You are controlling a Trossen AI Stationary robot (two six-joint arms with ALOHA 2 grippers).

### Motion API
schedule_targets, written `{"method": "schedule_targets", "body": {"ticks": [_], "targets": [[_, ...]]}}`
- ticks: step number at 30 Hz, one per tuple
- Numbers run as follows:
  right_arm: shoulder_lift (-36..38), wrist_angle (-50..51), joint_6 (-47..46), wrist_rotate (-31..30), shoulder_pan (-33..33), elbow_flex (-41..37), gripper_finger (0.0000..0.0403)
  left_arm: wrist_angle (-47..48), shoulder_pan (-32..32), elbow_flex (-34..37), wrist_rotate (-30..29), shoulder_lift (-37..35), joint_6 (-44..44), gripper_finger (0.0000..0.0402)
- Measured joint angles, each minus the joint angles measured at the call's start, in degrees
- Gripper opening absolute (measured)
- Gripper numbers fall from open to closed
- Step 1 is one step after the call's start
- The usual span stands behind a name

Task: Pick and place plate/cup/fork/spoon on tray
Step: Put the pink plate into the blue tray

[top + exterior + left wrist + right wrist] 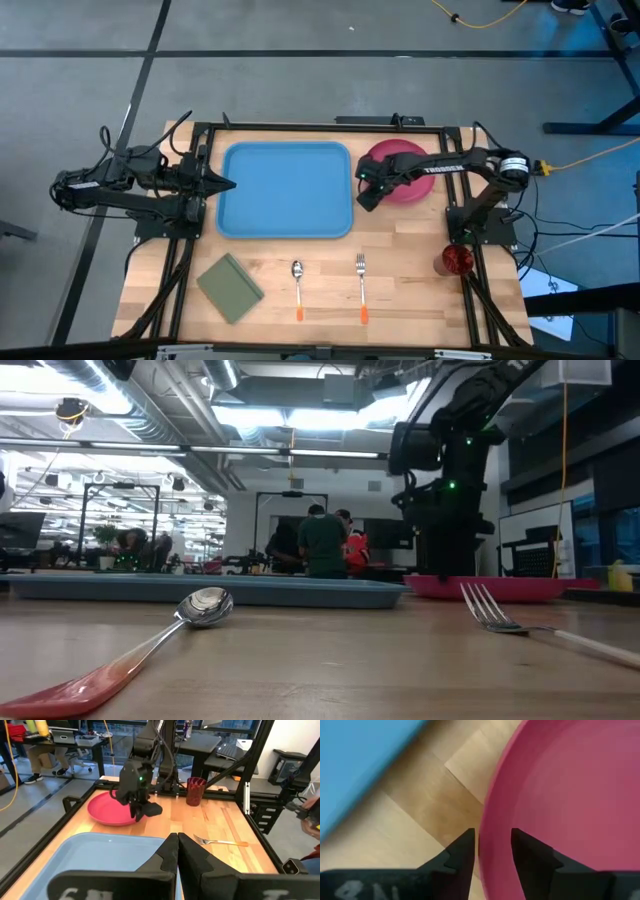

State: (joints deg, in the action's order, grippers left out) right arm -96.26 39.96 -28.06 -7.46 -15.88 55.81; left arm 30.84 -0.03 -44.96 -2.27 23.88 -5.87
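**High view: plate rim straddled by the right gripper, tray unloaded**

High view: the plate [412, 186] is seen lying on the table [400, 290], just beside the right short edge of the tray [285, 189]. The right gripper [366, 185] is placed at the plate's tray-side edge. In the right wrist view its fingers [457, 857] are set slightly apart, one outside and one inside the plate's rim [490, 820], with a narrow gap between them; whether the rim is actually pinched cannot be told.

The fork [362, 283] and the spoon [297, 286] are laid side by side and apart on the wood in front of the tray, handles pointing to the near edge. The cup [456, 260] is stood upright near the right edge of the table, well apart from the plate. An olive-green pad [230, 288] is laid left of the spoon.

The left gripper [222, 183] is held at the tray's left edge, its fingers [165, 857] pressed together and nothing held.
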Motion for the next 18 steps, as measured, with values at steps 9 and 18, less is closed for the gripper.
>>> {"method": "schedule_targets", "body": {"ticks": [9, 18], "targets": [[-3.21, -1.4, -0.12, -0.37, 0.0, 0.0, 0.0125, 0.01, 0.0, 0.01, 0.0, 0.0, 0.0, 0.0], [-3.2, -1.47, 0.07, -0.92, 0.02, 0.0, 0.007, 0.01, 0.0, 0.01, -0.01, 0.0, 0.0, 0.0]]}}
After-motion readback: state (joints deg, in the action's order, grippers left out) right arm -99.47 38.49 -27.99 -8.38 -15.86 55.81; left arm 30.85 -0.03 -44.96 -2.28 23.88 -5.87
